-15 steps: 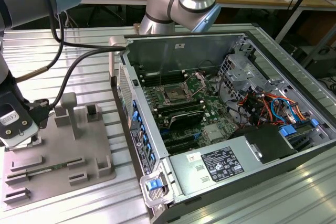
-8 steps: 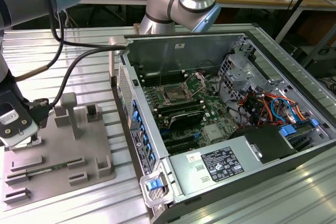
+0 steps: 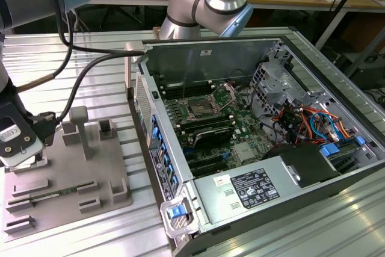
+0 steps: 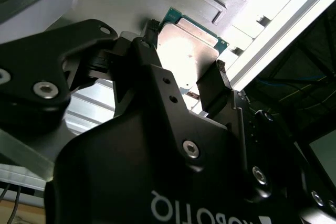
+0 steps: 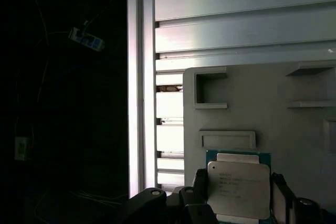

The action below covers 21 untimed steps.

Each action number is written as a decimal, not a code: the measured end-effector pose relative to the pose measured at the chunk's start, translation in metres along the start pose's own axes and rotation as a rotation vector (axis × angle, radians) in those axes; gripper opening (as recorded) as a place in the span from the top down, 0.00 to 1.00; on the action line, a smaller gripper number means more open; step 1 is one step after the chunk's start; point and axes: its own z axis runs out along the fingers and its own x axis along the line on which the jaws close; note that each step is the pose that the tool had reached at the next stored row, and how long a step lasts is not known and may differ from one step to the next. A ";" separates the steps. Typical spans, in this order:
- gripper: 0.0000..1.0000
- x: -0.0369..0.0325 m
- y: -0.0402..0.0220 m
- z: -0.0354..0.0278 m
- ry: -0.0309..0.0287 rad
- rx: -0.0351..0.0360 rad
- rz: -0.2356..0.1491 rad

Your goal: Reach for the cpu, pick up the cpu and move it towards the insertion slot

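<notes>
In both wrist views the cpu (image 5: 239,188) (image 4: 190,43), a flat square chip with a silvery top and a thin green edge, sits between my two black fingers (image 5: 200,180) (image 4: 212,81). They press on its opposite sides. My gripper (image 5: 237,195) (image 4: 184,64) is shut on it just over the grey fixture plate (image 5: 262,103). In the exterior view the gripper (image 3: 21,151) is at the far left over that plate (image 3: 66,194), and it hides the chip. The insertion slot (image 3: 201,111), a steel-framed socket with a dark centre, lies inside the open computer case to the exterior view's right.
The case's upright side wall (image 3: 159,148) stands between the plate and the motherboard. A grey finned heatsink (image 3: 243,153), memory slots, drive cages and coloured cables (image 3: 307,124) surround the socket. Raised grey posts (image 3: 78,127) stick up from the plate. The arm's cable (image 3: 78,76) hangs over the ribbed aluminium table.
</notes>
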 end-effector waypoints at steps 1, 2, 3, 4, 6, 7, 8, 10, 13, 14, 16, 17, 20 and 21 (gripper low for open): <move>0.45 0.0000 0.0000 -0.0003 -0.0001 -0.0001 0.000; 0.45 0.0000 0.0000 -0.0005 -0.0002 -0.0001 0.000; 0.45 0.0000 0.0000 -0.0009 -0.0001 0.0000 0.000; 0.45 0.0000 0.0000 -0.0011 0.0000 0.0000 0.000; 0.45 0.0000 0.0001 -0.0017 -0.0001 -0.0001 0.000; 0.45 0.0000 0.0001 -0.0022 0.0000 -0.0001 0.000; 0.45 -0.0001 0.0001 -0.0027 -0.0001 -0.0001 0.000; 0.45 -0.0001 0.0001 -0.0028 -0.0001 -0.0001 0.000; 0.45 -0.0003 0.0001 -0.0031 0.0000 0.0000 0.000; 0.45 -0.0003 0.0001 -0.0031 -0.0001 0.0000 0.000; 0.45 -0.0004 0.0001 -0.0033 -0.0002 -0.0001 0.000; 0.45 -0.0003 0.0002 -0.0042 0.0001 0.0001 0.000; 0.45 -0.0003 0.0002 -0.0058 0.0000 0.0000 0.000; 0.45 -0.0003 0.0002 -0.0064 0.0000 0.0000 0.000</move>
